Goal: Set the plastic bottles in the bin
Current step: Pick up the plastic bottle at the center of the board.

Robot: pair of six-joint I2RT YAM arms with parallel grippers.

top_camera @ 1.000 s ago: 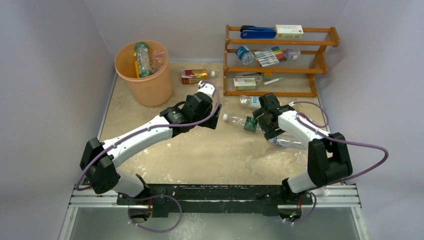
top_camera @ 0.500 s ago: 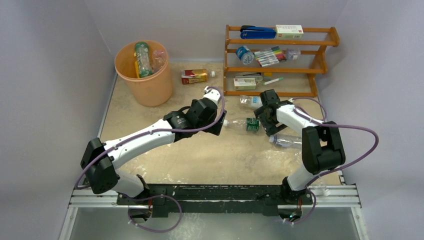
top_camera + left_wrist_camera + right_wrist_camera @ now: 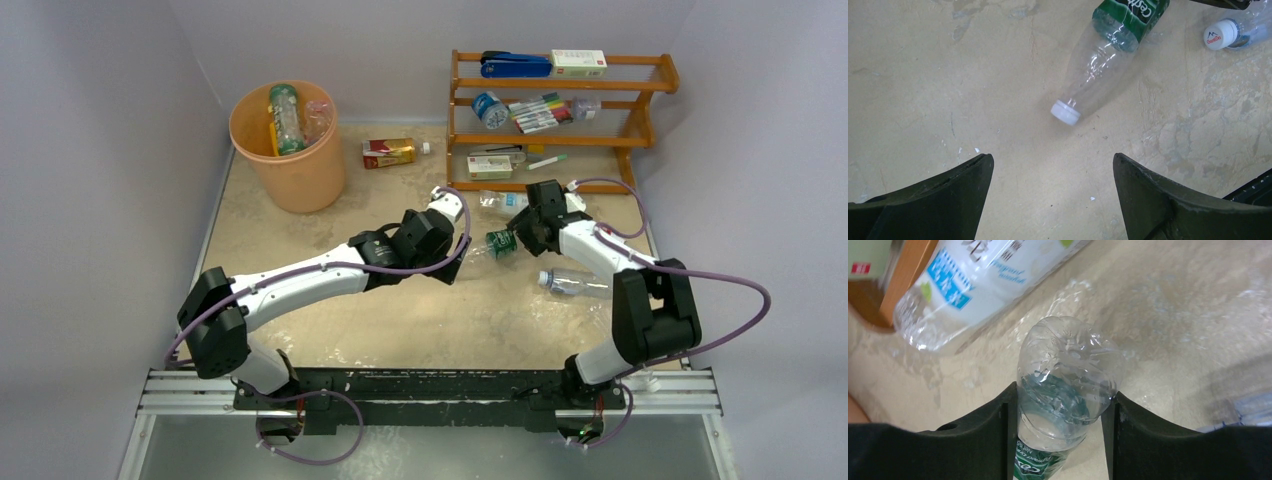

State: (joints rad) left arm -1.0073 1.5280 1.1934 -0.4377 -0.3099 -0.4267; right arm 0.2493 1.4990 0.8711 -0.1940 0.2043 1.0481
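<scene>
A clear bottle with a green label (image 3: 500, 243) lies on the table, its white cap (image 3: 1065, 111) pointing at my left gripper (image 3: 1053, 157). That gripper (image 3: 460, 260) is open and holds nothing, a short way from the cap. My right gripper (image 3: 1064, 392) is shut on this bottle's base (image 3: 1065, 375), one finger touching each side. The peach bin (image 3: 290, 165) at the back left holds several bottles (image 3: 285, 118). Loose on the table are a red-and-gold bottle (image 3: 388, 152), a blue-and-white labelled bottle (image 3: 500, 203) and a clear bottle (image 3: 578, 285).
The wooden rack (image 3: 640, 125) with markers, boxes and a stapler stands at the back right, just behind the right gripper. The blue-and-white bottle (image 3: 983, 280) lies against the rack's foot. The clear bottle's capped neck (image 3: 1220, 35) lies near the right arm.
My right gripper has closed from wide open onto the green-labelled bottle's base. The left arm has reached rightward towards the bottle's cap. The bottle has turned slightly.
</scene>
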